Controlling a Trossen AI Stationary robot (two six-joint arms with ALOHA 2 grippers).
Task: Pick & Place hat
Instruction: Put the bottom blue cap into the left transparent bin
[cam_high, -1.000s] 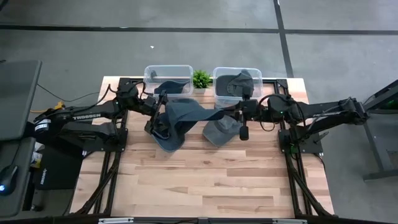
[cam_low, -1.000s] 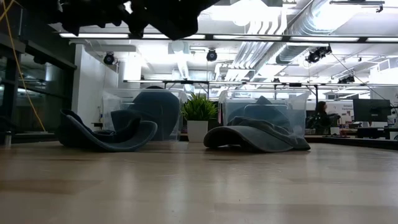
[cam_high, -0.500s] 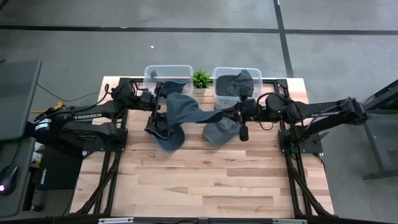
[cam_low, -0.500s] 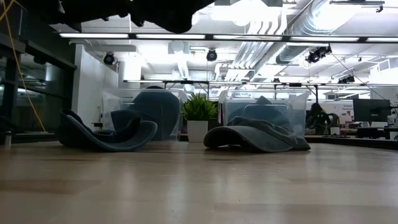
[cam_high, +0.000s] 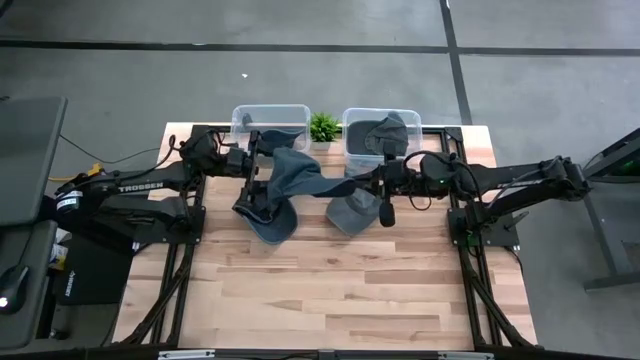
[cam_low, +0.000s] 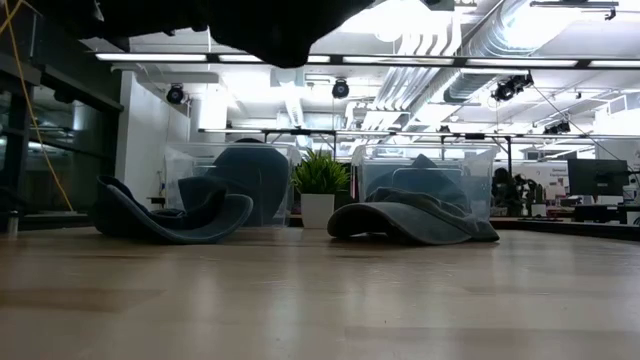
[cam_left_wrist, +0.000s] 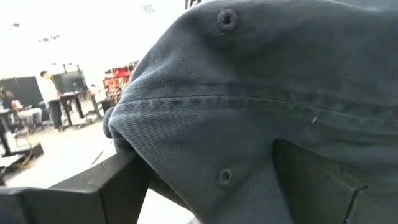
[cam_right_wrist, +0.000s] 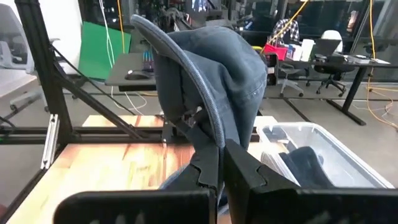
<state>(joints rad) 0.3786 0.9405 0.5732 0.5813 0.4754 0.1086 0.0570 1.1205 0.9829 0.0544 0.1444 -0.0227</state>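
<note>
Here, both grippers pinch one blue hat (cam_high: 298, 178) in mid-air near the bins: the left gripper (cam_high: 256, 168) clamps its crown, the right gripper (cam_high: 367, 183) its brim. White "TROSSEN" lettering (cam_high: 138, 186) marks the left arm.

Potted plant (cam_high: 323, 126) (green), between two clear bins (cam_high: 270, 122)

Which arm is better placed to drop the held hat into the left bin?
Probably the left. Both the left gripper and the right gripper are shut on the held hat, but the left one is right beside the left bin; the right reaches from farther across.
</note>
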